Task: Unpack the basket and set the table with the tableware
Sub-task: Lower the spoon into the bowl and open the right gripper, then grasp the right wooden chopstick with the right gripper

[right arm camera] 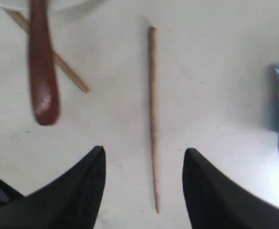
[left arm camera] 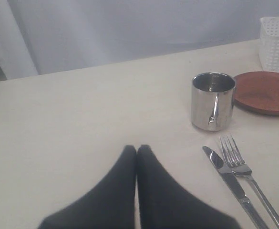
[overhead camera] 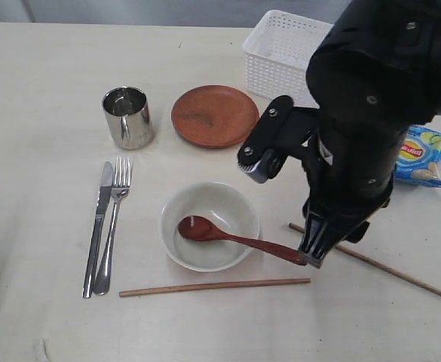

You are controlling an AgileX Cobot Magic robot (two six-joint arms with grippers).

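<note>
On the pale tabletop (overhead camera: 47, 68), in the exterior view, the white basket (overhead camera: 280, 47) stands at the far side, with the reddish-brown plate (overhead camera: 214, 115) just in front of it and the steel cup (overhead camera: 128, 117) beside the plate. The knife (overhead camera: 98, 230) and fork (overhead camera: 113, 225) lie side by side near the left edge. The white bowl (overhead camera: 218, 207) sits in the middle, and the red spoon (overhead camera: 231, 236) rests in it, its handle slanting out over the rim. One chopstick (overhead camera: 214, 286) lies in front of the bowl; the second chopstick (overhead camera: 390, 267) slants away to the right, partly under the arm. A blue chip bag (overhead camera: 424, 154) lies at the right. The right claw (overhead camera: 310, 255) hangs at the end of the spoon handle.

In the left wrist view, the left claw (left arm camera: 137, 153) has its fingers pressed together on nothing, above bare tabletop, with the cup, plate, knife and fork off to one side.

In the right wrist view, the right claw's fingers stand well apart and grip nothing. The second chopstick lies on the tabletop below the gap. The spoon handle is off to one side, crossing over the other chopstick.
</note>
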